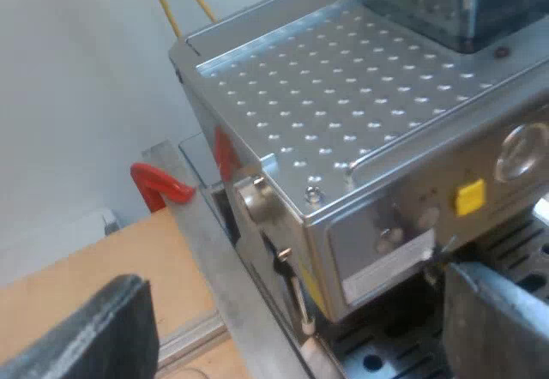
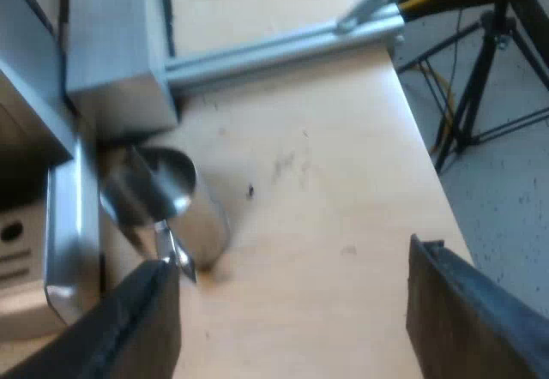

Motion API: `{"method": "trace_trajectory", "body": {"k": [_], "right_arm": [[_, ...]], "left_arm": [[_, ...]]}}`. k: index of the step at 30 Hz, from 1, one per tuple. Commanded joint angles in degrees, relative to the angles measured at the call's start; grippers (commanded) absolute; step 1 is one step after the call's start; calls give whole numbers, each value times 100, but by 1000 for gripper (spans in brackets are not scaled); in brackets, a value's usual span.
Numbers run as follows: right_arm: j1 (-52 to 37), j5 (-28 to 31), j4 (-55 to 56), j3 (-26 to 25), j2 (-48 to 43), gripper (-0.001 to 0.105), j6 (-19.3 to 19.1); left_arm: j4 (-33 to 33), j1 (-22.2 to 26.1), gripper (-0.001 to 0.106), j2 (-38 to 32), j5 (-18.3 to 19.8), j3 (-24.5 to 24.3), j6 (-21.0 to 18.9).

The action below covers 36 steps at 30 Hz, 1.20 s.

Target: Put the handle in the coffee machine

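Note:
The espresso machine [image 1: 360, 130] is close under my left gripper [image 1: 292, 345], its perforated steel top and its dark bean hopper [image 1: 446, 2] toward the far side. On its front panel I see a yellow button [image 1: 470, 196] and a round dial [image 1: 521, 152]. My left gripper is open, one finger over the wooden table [image 1: 103, 267] and the other over the machine's drip grate [image 1: 515, 255], with nothing held. My right gripper [image 2: 300, 327] is open above bare wooden table [image 2: 326, 182], also holding nothing.
A shiny metal jug [image 2: 171, 199] stands on the table beside the machine's base [image 2: 64, 233]. An aluminium rail [image 2: 283, 45] lies across the table, with a red clamp [image 1: 159, 186] by the rail near the machine. Past the table edge a black tripod [image 2: 480, 79] stands on the floor.

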Motion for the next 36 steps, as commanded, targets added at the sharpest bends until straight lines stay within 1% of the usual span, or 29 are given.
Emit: {"method": "trace_trajectory", "body": {"k": [1, 4, 5, 7, 8, 9, 10, 12, 14, 15, 16, 18, 19, 21, 22, 24, 25, 26, 28, 29, 31, 33, 36], "right_arm": [[-22, -9, 137, 163, -480, 59, 18], [-22, -10, 135, 324, -1045, 59, 18], [-22, 46, 135, 369, -1269, 59, 18], [-22, 197, 135, 409, -1544, 59, 18], [-22, 302, 135, 419, -1737, 59, 2], [-22, 360, 135, 416, -1884, 59, -50], [-22, 369, 135, 416, -2001, 59, -102], [-22, 344, 155, 416, -2286, 59, -436], [-39, 337, 475, 290, -2260, 59, -723], [-38, 298, 634, 260, -2237, 59, -964], [-38, 252, 662, 261, -2237, 59, -1038], [-38, 36, 745, 286, -2264, 59, -1392], [-38, -6, 742, 289, -2259, 59, -1431], [-38, -36, 730, 286, -2259, 59, -1432], [-38, -45, 730, 286, -2259, 59, -1432], [-38, -82, 730, 295, -2259, 59, -1432], [-38, -82, 730, 295, -2259, 59, -1432], [-38, -81, 730, 295, -2259, 59, -1432], [-38, -97, 688, 318, -2259, 59, -1432], [-38, -113, 597, 354, -2259, 59, -1432], [-38, -201, 435, 425, -2259, 59, -1432], [-38, -423, 104, 621, -2259, 59, -1432], [-38, -594, -236, 926, -2259, 59, -1432]], "left_arm": [[17, 7, 71, -305, -51, 78, -168], [17, 7, 71, -730, -51, 316, -352], [17, 7, 71, -898, -61, 428, -358], [36, 7, 71, -1220, -164, 624, -357], [37, 7, 71, -1442, -286, 785, -357], [66, 7, 71, -1673, -455, 947, -357], [79, 7, 71, -1786, -531, 1027, -357], [235, 7, 71, -2202, -723, 1290, -357], [385, 7, 71, -2504, -790, 1487, -346], [494, 7, 71, -2739, -808, 1605, -340], [551, 7, 71, -2855, -816, 1641, -325], [810, 7, 71, -3306, -829, 1840, -255], [866, 7, 71, -3382, -843, 1883, -246], [1207, 7, 71, -3843, -857, 2015, -244], [1318, 7, 71, -3950, -857, 2049, -244], [1842, 42, 71, -3949, -901, 2049, -226], [1903, 67, 71, -3923, -912, 2054, -226], [1963, 112, 71, -3921, -1057, 2092, -238], [1858, 144, 71, -3933, -1097, 2156, -357], [1694, 141, 71, -3933, -1097, 2223, -398], [1460, 141, 71, -3933, -1097, 2328, -397], [1031, 141, 71, -3933, -1097, 2514, -397], [480, 141, 71, -3933, -1097, 2805, -397]]}}
